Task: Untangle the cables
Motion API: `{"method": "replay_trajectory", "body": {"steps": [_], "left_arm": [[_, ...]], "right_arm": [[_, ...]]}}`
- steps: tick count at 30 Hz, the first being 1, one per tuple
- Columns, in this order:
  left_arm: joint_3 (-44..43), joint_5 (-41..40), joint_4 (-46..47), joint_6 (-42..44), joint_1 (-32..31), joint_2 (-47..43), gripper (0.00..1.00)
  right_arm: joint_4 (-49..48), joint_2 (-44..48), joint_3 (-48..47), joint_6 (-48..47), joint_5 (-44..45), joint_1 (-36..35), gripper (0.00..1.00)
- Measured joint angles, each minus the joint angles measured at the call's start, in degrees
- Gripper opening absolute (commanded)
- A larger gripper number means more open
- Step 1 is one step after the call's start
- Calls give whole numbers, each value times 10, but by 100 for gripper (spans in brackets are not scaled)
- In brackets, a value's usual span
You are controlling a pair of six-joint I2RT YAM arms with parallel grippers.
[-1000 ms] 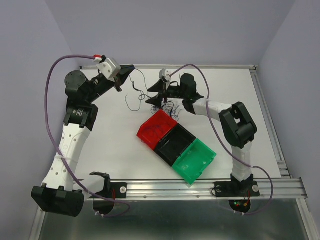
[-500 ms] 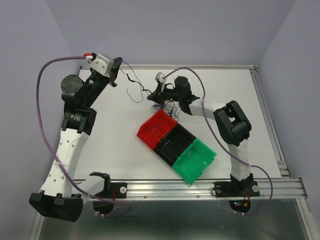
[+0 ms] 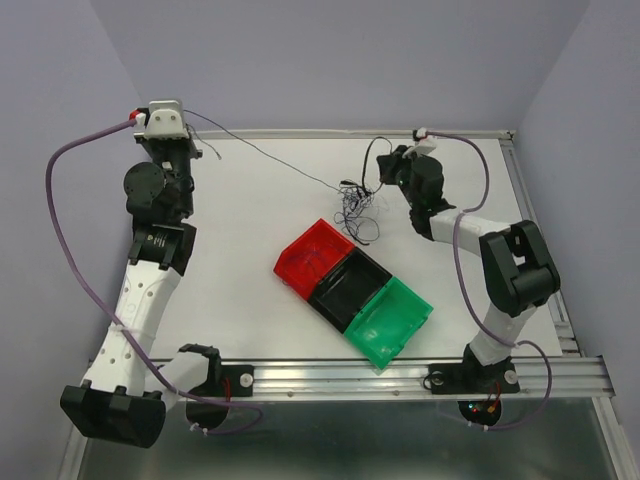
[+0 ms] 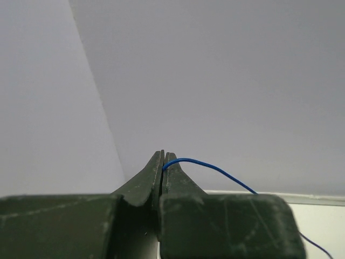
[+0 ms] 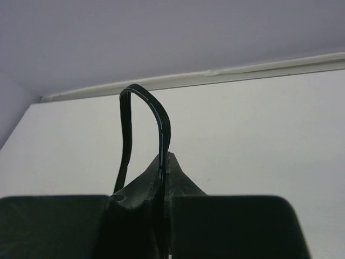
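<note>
Your left gripper, far-left table corner: jaws fully closed, pinching thin blue wire. Wire runs nearly straight over white table to tangle of thin black, white and blue cables, mid-far table. Your right gripper: jaws closed on black cable loop, just right of tangle. Red-black-green plastic bins near tangle, not touching.

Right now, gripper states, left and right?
Left gripper: closed, pinching the blue cable.
Right gripper: closed, holding a loop of black cable.
</note>
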State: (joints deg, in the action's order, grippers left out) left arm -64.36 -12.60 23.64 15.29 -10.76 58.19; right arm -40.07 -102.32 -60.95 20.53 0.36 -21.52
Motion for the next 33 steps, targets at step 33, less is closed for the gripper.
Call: {"method": "replay_trajectory", "body": {"steps": [33], "left_arm": [[-31,110,-12,-87,175,187,0]], "right_arm": [[192,490,-92,20,161,9,1]]}}
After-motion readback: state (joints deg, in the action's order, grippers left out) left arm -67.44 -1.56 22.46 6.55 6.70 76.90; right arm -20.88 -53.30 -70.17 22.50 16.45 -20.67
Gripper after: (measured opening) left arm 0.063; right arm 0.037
